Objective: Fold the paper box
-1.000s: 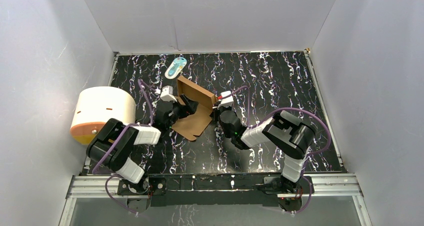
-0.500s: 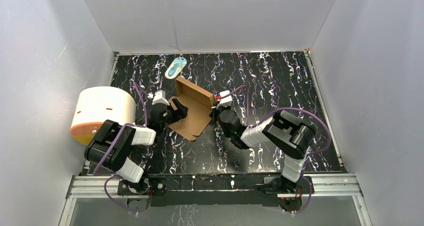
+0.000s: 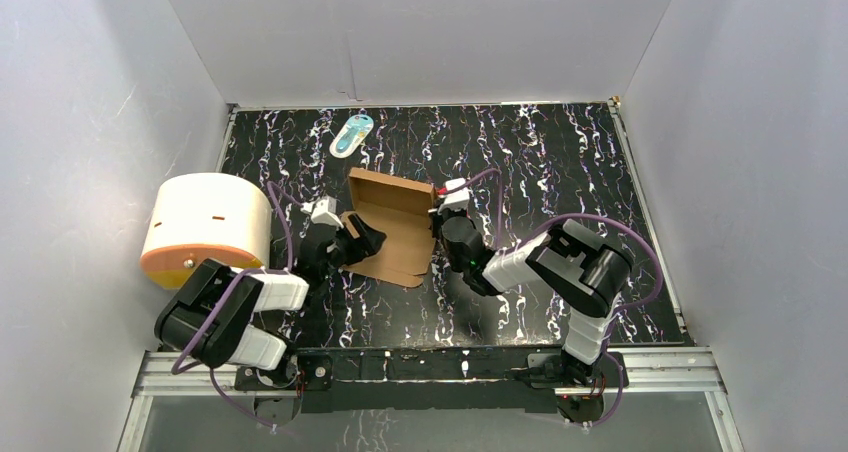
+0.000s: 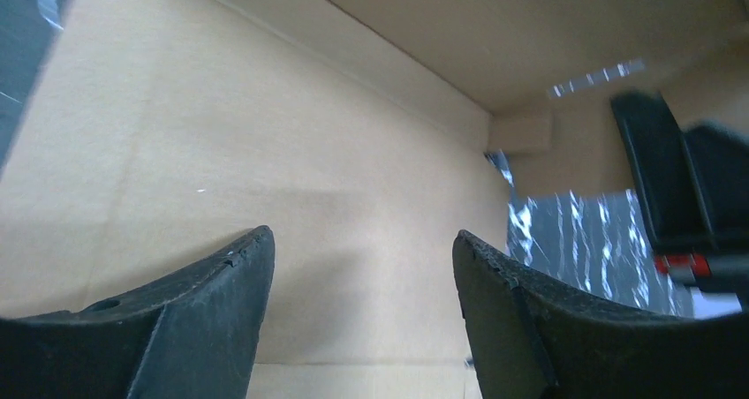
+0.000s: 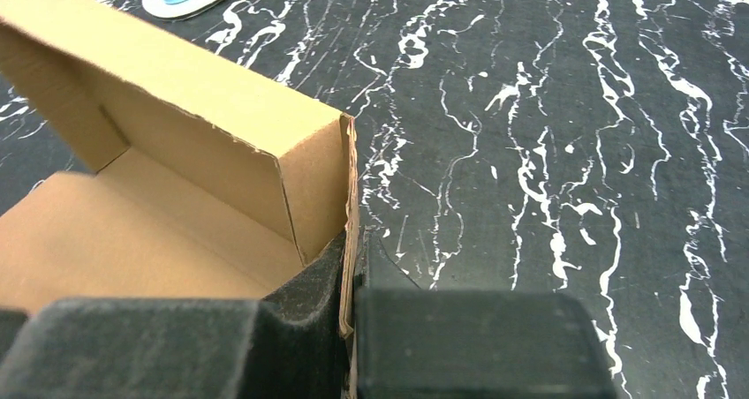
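The paper box is settling flatter, the right tool is pinching its side wall, and the left tool is closing as it moves down into the box; more walls probably need folding.

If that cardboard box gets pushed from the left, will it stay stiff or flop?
Likely light and floppy: the paper box is thin single-layer cardboard with creased, half-raised walls. Pushed, it would probably slide or pivot on the table, since only the right fingers pinch one wall.

Black, white-veined marble-look table, plain white back wall behind it with a vertical seam, white side walls flanking it, aluminium rail along its near edge, even light.
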Available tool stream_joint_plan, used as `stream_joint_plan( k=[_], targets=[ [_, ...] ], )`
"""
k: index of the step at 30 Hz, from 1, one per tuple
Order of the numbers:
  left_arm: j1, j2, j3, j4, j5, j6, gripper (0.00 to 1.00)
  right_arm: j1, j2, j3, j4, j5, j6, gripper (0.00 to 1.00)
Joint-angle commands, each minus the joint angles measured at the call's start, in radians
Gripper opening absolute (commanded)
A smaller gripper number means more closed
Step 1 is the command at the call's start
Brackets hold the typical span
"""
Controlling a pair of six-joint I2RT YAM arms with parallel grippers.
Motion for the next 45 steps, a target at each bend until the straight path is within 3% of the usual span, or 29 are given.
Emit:
stream_joint_plan(
  k=[1,10,17,22,28,32,39,45],
  targets=[
    [-0.12,-0.044,-0.048,-0.09,0.025,-0.064,0.7,-0.013,-0.04,0.014,0.001,0.04,0.025,0.06],
    [-0.283,-0.071,-0.061,-0.078,-0.043,-0.144,0.69,-0.032,-0.031,-0.027,0.056,-0.008,0.004,0.06],
    [-0.307,-0.132,-0.041,-0.115,-0.011,-0.145,0.7,-0.034,0.005,-0.098,0.169,-0.05,-0.029,0.05],
    [-0.307,-0.311,0.005,-0.308,0.005,-0.093,0.75,-0.034,0.02,-0.138,0.24,-0.064,-0.044,0.05],
    [-0.306,-0.479,0.203,-0.632,-0.02,0.065,0.81,-0.034,0.029,-0.146,0.253,-0.095,-0.056,0.04],
    [-0.303,-0.518,0.328,-0.768,-0.129,0.137,0.82,-0.034,0.025,-0.158,0.274,-0.129,-0.075,0.04],
    [-0.284,-0.411,0.544,-0.898,-0.233,0.323,0.9,-0.034,0.002,-0.179,0.29,-0.224,-0.12,0.04],
    [-0.192,-0.201,0.676,-0.921,-0.084,0.378,0.91,-0.034,-0.01,-0.183,0.294,-0.311,-0.157,0.03]
  ],
)
